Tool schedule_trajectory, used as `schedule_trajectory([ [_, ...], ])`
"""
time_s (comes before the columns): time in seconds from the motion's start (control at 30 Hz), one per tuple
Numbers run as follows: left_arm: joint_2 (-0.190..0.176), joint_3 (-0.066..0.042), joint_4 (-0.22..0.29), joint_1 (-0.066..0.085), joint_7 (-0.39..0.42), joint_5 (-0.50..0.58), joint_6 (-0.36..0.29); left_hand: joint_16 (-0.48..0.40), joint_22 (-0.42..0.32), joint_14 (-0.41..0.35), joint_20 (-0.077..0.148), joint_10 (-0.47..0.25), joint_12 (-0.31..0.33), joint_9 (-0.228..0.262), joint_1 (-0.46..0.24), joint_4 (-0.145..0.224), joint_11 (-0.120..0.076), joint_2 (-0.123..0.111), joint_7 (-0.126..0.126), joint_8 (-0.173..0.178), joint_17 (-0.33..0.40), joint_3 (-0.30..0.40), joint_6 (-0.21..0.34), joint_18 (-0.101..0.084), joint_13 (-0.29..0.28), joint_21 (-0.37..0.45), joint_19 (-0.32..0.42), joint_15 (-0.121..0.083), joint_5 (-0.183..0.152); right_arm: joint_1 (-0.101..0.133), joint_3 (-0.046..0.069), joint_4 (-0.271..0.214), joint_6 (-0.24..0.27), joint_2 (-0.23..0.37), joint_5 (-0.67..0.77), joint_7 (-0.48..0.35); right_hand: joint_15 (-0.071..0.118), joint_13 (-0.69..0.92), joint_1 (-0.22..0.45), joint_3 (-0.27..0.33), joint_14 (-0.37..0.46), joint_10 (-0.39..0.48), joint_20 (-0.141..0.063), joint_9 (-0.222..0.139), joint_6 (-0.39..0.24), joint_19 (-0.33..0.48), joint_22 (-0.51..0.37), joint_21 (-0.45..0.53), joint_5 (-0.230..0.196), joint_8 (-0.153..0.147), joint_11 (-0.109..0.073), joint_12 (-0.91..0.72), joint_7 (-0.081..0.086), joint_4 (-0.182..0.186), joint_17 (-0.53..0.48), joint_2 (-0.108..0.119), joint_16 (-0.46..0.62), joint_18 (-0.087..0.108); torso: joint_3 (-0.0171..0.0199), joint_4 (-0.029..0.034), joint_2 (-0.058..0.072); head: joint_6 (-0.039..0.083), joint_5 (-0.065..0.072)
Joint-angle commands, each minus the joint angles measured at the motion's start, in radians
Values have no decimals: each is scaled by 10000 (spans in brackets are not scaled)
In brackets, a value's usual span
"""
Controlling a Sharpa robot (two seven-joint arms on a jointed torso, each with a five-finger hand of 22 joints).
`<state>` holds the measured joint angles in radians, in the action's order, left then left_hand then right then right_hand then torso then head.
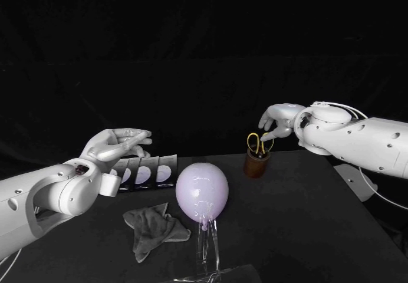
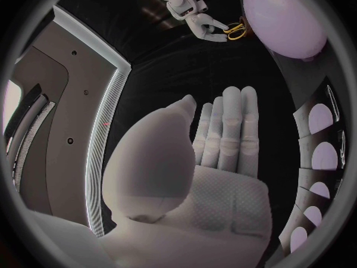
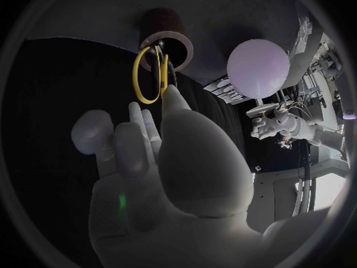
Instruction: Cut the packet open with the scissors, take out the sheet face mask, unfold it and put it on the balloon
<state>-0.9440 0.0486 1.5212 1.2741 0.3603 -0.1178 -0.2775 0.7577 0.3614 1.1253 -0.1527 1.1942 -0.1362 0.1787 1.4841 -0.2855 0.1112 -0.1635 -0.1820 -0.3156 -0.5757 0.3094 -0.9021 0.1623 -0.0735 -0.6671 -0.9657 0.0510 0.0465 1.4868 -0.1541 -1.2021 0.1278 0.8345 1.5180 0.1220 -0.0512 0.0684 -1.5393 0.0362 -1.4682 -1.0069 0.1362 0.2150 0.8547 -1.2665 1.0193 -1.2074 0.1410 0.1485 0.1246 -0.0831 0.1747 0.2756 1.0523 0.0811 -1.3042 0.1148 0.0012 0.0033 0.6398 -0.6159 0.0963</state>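
Note:
Yellow-handled scissors [image 1: 255, 143] [image 3: 149, 74] stand blades-down in a brown cup [image 1: 257, 164] [image 3: 168, 39] at the back of the table. My right hand [image 1: 276, 121] [image 3: 160, 155] hovers just above them with its fingers apart, one fingertip at the handle rings; nothing is gripped. A pale lilac balloon [image 1: 202, 190] [image 2: 286, 18] [image 3: 256, 68] sits on a clear stand in the middle. A row of dark mask packets [image 1: 144, 173] [image 2: 316, 155] lies left of the balloon. Above that row my left hand [image 1: 117, 143] [image 2: 219, 155] is held flat, holding nothing.
A crumpled grey cloth [image 1: 153, 227] lies in front of the packets, left of the clear stand's base [image 1: 217, 273]. The table's right edge [image 1: 353, 194] runs close under my right arm.

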Motion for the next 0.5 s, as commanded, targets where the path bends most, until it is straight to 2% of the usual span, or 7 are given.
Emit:
schedule_trajectory([
  [0.03, 23, -10, -1, 20, 61, 58, -25, 67, 30, -95, -10, 55, 44, 15, -25, -2, 42, 52, -63, 42, -17, 94, -31, 154, -13, -70, 94, -17, 32, 0, -1, 40, -521, -14, -130, 157, 104, 9, -101, -75, -67, -199, -35, 27, 44, -26, 14, -30, -66, 70, -40, -45, 44, 14, -38, -43, -44, -29, -3, -9, -5, -30, 30],
  [0.27, 43, -10, -65, 20, 19, 71, -66, 82, 58, -115, -13, 62, 54, 19, 15, 11, 44, 91, -69, 51, -27, 140, -38, 157, -14, -106, 126, -15, 32, -5, -7, 62, -862, -1, -289, 233, 126, 8, -125, -81, -94, -329, -58, 53, 142, -115, 175, -126, -150, 110, -60, -40, 42, 15, 63, -70, -113, -59, -1, -7, -1, -38, 36],
  [0.5, 44, -9, -108, 19, 10, 80, -74, 88, 69, -122, -14, 63, 59, 20, 34, 17, 45, 99, -70, 53, -30, 157, -41, 158, -14, -121, 139, -15, 32, -6, -9, 44, -1091, 68, -333, 269, 162, 11, -260, -134, -205, -768, -102, 135, 532, -403, 697, -461, -193, 261, -105, -46, 5, 7, 466, -168, -401, -154, -2, -5, 16, -30, 54],
])
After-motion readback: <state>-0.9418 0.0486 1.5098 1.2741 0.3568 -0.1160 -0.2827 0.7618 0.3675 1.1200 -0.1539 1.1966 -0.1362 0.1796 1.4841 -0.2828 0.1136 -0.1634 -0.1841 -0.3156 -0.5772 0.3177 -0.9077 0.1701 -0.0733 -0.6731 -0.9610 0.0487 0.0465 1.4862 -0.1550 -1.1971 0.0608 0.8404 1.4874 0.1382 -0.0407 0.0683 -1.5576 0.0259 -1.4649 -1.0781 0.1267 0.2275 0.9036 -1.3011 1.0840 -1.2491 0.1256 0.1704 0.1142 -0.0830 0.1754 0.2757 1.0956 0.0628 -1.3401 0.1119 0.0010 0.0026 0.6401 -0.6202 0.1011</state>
